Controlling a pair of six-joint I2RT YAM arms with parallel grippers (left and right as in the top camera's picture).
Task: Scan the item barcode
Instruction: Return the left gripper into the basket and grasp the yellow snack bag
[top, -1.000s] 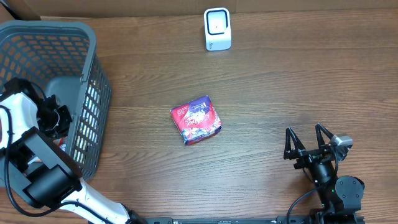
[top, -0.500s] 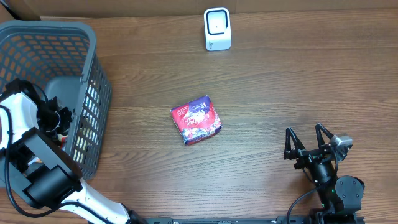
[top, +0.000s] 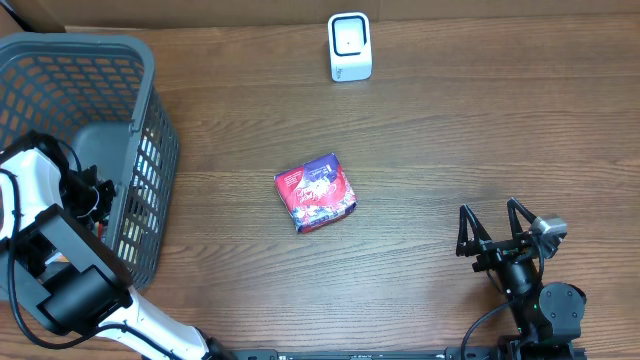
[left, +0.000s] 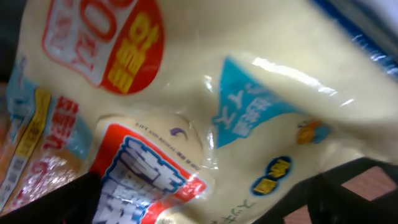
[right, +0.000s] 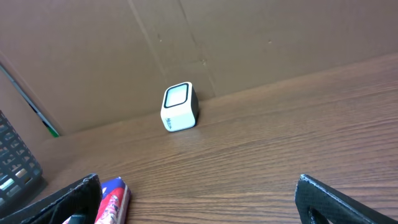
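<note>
Jaws spread wide, the left gripper (top: 95, 195) hangs over a cream packet (left: 205, 106) inside the basket (top: 150, 150) at nine o'clock, well apart from the scanner (top: 350, 47) at twelve, and a shallow pinch on its glossy film could let it slip; the right gripper (top: 490, 215) idles, likewise spread.

Print on packet (left: 186, 93) blurred, unreadable

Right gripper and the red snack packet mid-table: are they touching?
Apart. The overhead view shows a broad stretch of bare table between the right gripper, open near the front edge, and the red snack packet.
</note>
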